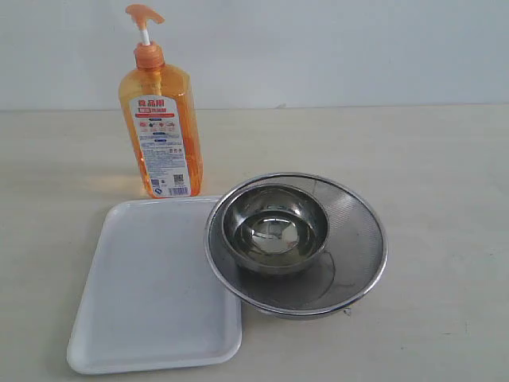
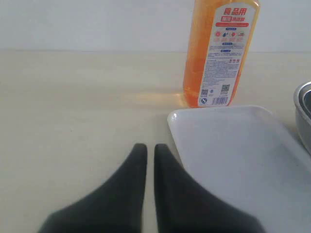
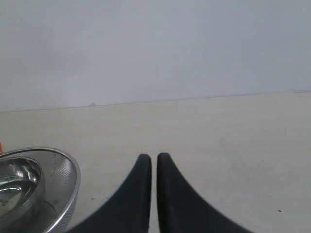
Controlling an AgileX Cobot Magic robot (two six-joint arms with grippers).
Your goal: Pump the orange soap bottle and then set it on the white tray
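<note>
Presently the orange soap bottle [image 1: 161,135] is seen standing upright on the pale table [image 1: 429,159], its pump head raised on the white stem and its printed label turned toward the exterior camera. It is set just behind the far edge of the white tray [image 1: 151,294]; whether base and rim touch cannot be told. The tray lies flat, and nothing is resting on its bare surface.

To the right of the tray a round steel mesh strainer [image 1: 358,239] is placed, its rim overlapping the tray's right edge near the far corner. A smaller steel bowl [image 1: 274,227] is nested inside it, toward the strainer's left side.

The left gripper [image 2: 150,148] is held low over the table with its two dark fingers drawn together – only a thin slit is left between the tips, and nothing is pinched. It is pointed toward the bottle, with the tray's corner just beside its tips and the bottle well apart from it.

The right gripper [image 3: 154,158] is likewise pressed together and empty – it is held above bare table, with the strainer's rim off to one side and clear of the fingers.
</note>
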